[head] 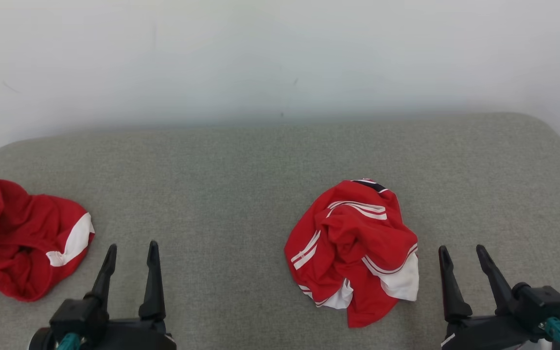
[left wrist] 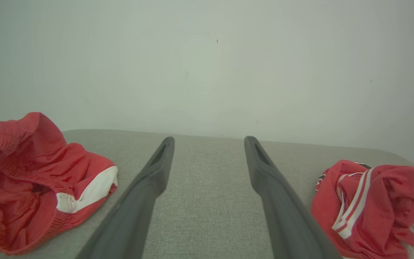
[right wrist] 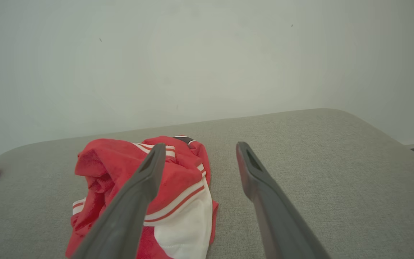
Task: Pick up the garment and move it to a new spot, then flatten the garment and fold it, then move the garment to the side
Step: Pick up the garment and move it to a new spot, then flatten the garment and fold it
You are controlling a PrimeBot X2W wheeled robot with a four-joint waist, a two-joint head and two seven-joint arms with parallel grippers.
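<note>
Red garment crumpled on worktop, untouched; nothing done yet. Left gripper, right gripper: jaws wide apart, empty. Pickup, flattening, folding, shifting remain.

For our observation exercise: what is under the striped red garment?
The striped red garment lies crumpled on the grey surface, which shows all around it. Anything beneath its folds is covered and cannot be seen.

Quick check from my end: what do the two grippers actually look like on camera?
Both alike: left gripper and right gripper each have two long, tapering dark fingers with a slot near the tip, on a blocky black base with a teal fitting.
</note>
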